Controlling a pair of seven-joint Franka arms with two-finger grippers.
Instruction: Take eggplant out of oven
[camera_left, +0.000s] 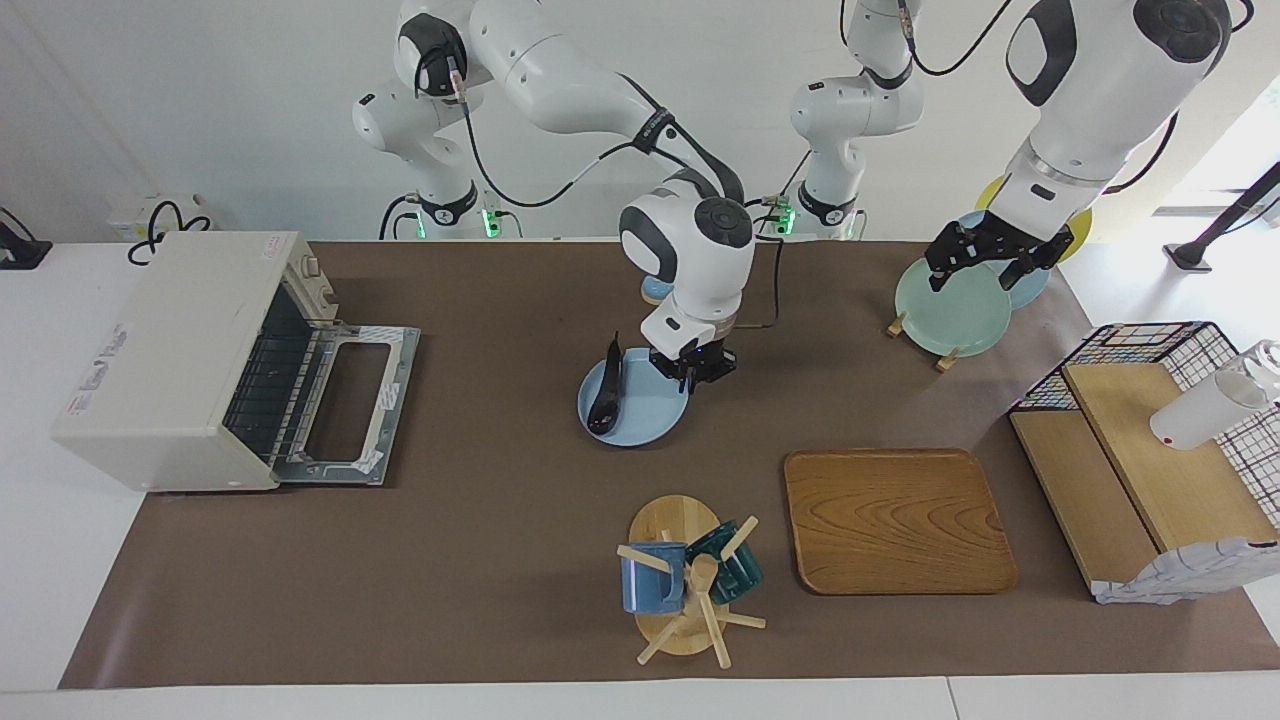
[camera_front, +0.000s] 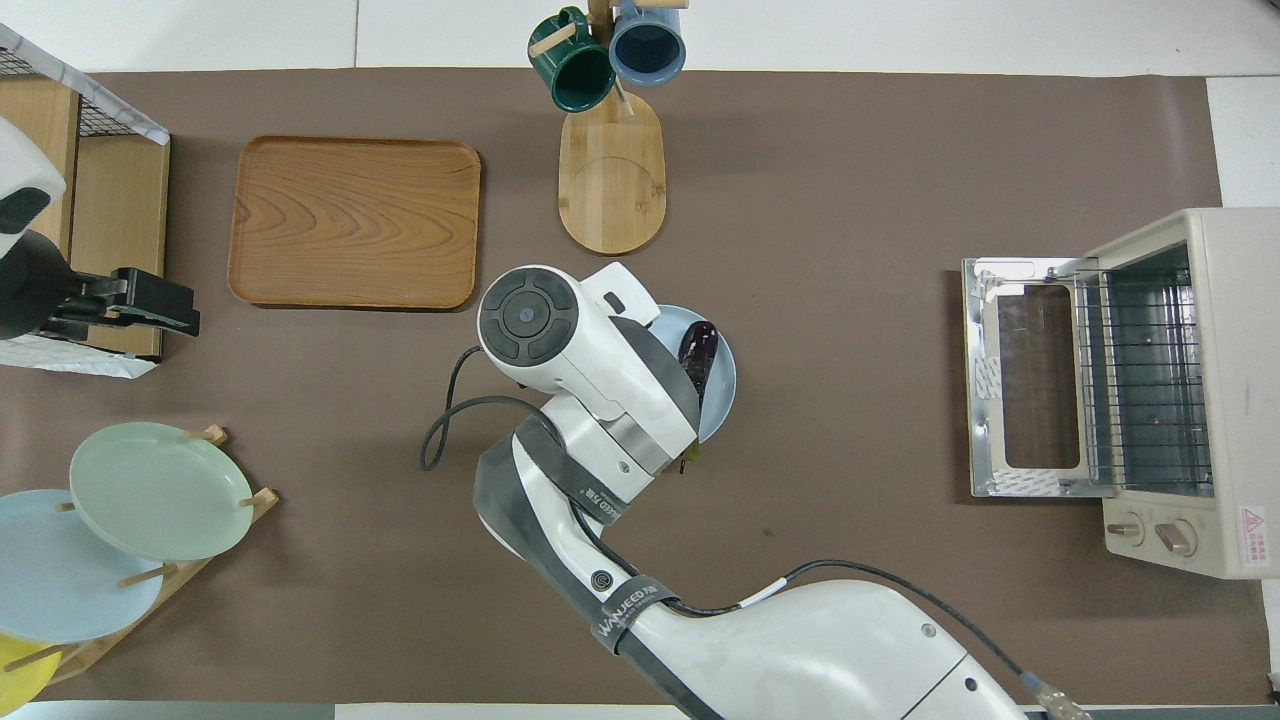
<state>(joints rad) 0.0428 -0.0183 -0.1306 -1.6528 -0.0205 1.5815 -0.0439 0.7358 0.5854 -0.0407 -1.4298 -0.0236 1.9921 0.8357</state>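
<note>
The dark purple eggplant (camera_left: 606, 395) (camera_front: 697, 350) lies on a light blue plate (camera_left: 648, 412) (camera_front: 722, 385) in the middle of the table, well away from the oven. My right gripper (camera_left: 697, 370) is at the plate's rim, on the side toward the left arm's end; the overhead view hides it under the arm's wrist. The cream-white oven (camera_left: 170, 340) (camera_front: 1235, 390) stands at the right arm's end with its glass door (camera_left: 350, 400) folded down and only the wire rack showing inside. My left gripper (camera_left: 985, 262) (camera_front: 160, 310) hangs open between the plate rack and the wooden tray, holding nothing.
A mug tree (camera_left: 685, 580) with two mugs and a wooden tray (camera_left: 895, 520) sit farther from the robots than the plate. A plate rack (camera_left: 950, 305), a wire basket with wooden shelves (camera_left: 1150, 450) and a white bottle (camera_left: 1205, 405) fill the left arm's end.
</note>
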